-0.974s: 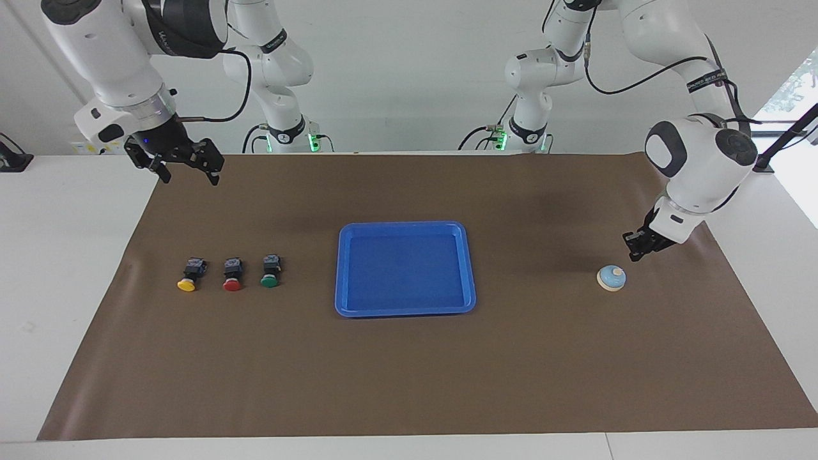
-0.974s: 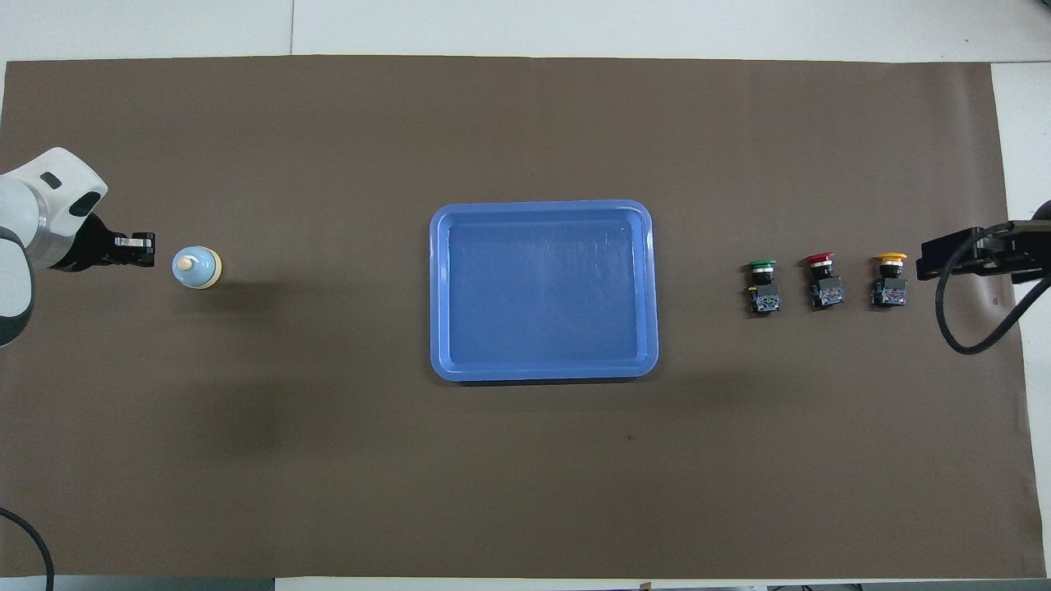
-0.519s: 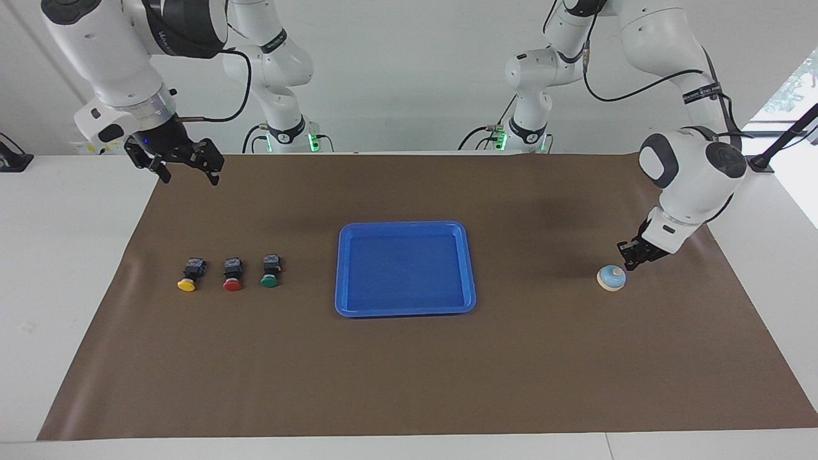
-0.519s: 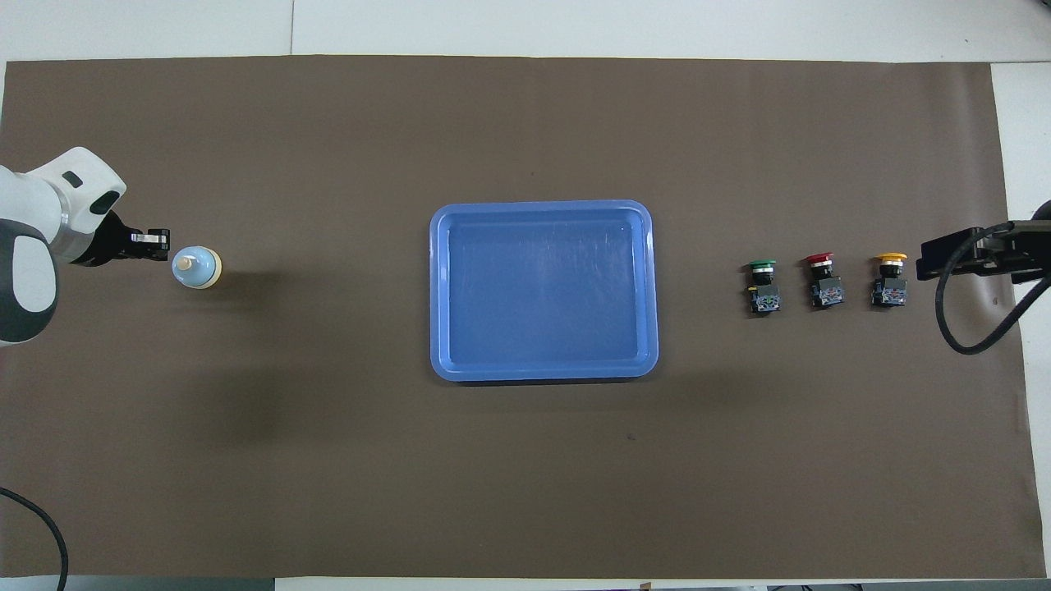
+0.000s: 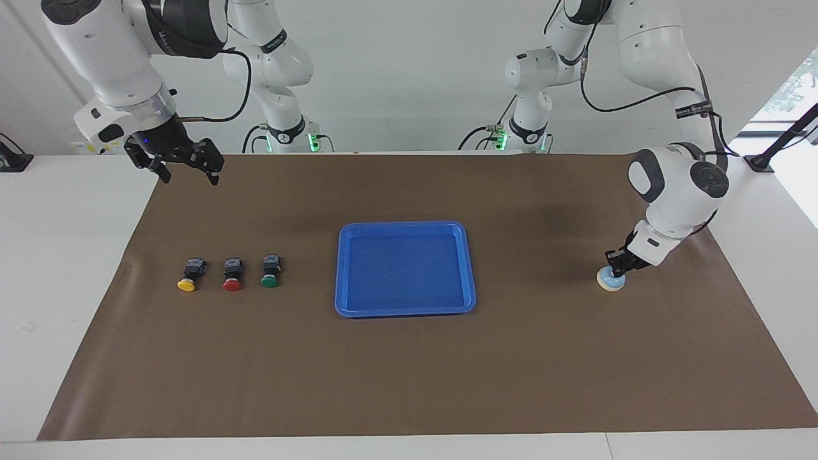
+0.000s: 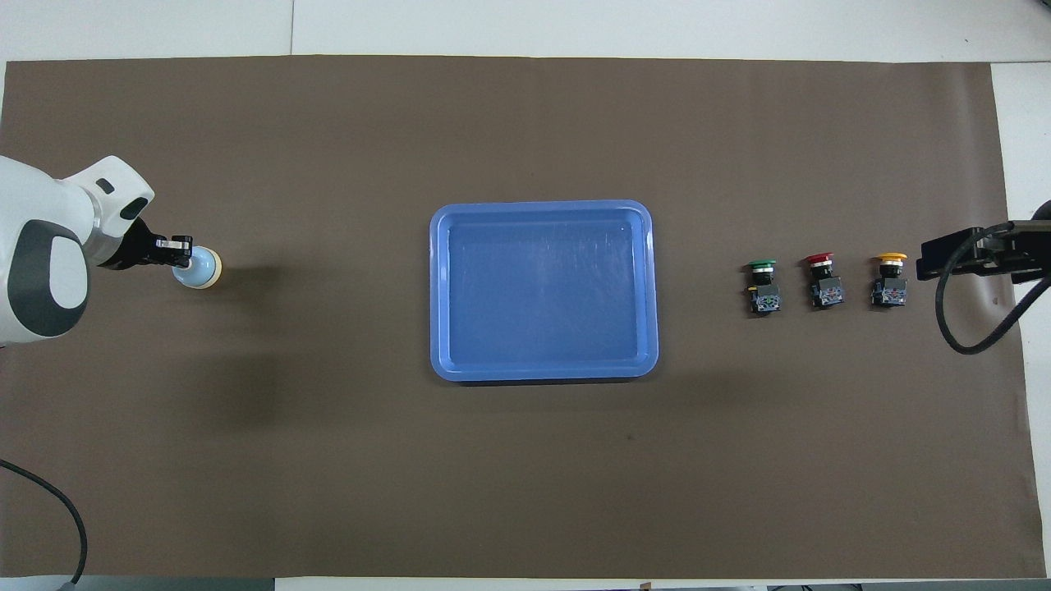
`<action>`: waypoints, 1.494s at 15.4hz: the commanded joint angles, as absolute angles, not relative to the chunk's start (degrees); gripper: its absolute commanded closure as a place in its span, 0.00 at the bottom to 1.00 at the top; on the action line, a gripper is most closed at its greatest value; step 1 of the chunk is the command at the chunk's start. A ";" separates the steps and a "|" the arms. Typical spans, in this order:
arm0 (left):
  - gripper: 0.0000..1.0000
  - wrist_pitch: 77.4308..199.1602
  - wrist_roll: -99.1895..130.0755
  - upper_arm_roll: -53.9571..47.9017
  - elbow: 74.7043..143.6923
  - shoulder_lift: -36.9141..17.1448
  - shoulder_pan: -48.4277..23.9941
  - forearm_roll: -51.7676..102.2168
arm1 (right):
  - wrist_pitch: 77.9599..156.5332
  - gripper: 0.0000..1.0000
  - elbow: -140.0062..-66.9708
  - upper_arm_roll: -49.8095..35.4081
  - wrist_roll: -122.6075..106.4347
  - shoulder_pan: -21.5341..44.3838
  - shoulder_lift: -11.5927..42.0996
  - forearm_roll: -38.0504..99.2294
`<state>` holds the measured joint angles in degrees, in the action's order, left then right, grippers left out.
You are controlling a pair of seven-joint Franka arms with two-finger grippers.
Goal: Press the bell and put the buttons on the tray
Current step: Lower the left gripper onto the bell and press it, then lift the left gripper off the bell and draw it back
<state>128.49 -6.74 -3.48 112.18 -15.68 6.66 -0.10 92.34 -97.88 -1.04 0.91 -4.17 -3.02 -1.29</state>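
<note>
Pincer-wise, my left pincer (image 5: pixel 617 267), closed and empty, presses the bell (image 5: pixel 610 280) at frame right, my right pincer (image 5: pixel 185 167) waits open upper left, and all three buttons (image 5: pixel 232 275) still lie outside the central tray (image 5: pixel 405 309).

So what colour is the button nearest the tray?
Green cap, black body; the overhead view shows it best.
</note>
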 commanded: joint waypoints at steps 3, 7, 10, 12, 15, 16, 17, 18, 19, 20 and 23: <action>1.00 115.71 -7.38 -2.99 103.57 -16.18 5.98 -0.18 | 92.02 0.00 -98.79 -1.67 0.97 -4.83 -3.96 -1.58; 0.02 105.66 -6.77 -2.99 97.13 -14.25 5.80 -0.18 | 92.02 0.00 -98.88 -1.67 0.97 -4.83 -3.96 -1.58; 0.00 101.09 -6.42 -2.99 96.42 -10.73 6.06 -0.18 | 92.02 0.00 -98.79 -1.67 0.97 -4.83 -4.04 -1.58; 0.00 95.30 -6.42 -3.08 94.67 -8.45 5.89 -0.18 | 92.02 0.00 -98.88 -1.67 0.97 -4.83 -3.96 -1.58; 0.00 88.79 -2.93 -3.69 93.34 -4.85 5.27 0.26 | 92.02 0.00 -98.79 -1.67 0.97 -4.83 -3.96 -1.58; 0.00 87.38 -0.99 -3.78 93.43 -3.70 5.19 0.35 | 92.02 0.00 -98.88 -1.58 0.97 -4.83 -3.96 -1.58; 0.00 85.62 -0.44 -3.95 93.43 -2.73 4.66 0.44 | 92.02 0.00 -98.88 -1.67 0.97 -4.83 -3.96 -1.58; 0.00 83.87 -0.18 -3.87 93.43 -1.68 4.05 0.44 | 92.02 0.00 -98.79 -1.58 0.97 -4.83 -4.04 -1.58; 0.00 82.80 0.78 -4.04 93.86 -0.71 3.17 0.35 | 92.02 0.00 -98.79 -1.58 0.97 -4.83 -3.96 -1.58; 0.00 82.01 2.18 -4.13 94.22 0.86 3.08 0.35 | 92.02 0.00 -98.88 -1.58 0.97 -4.83 -4.04 -1.58; 0.00 83.22 2.72 -4.13 94.48 0.88 3.34 0.61 | 92.02 0.00 -98.88 -1.67 0.97 -4.83 -3.96 -1.58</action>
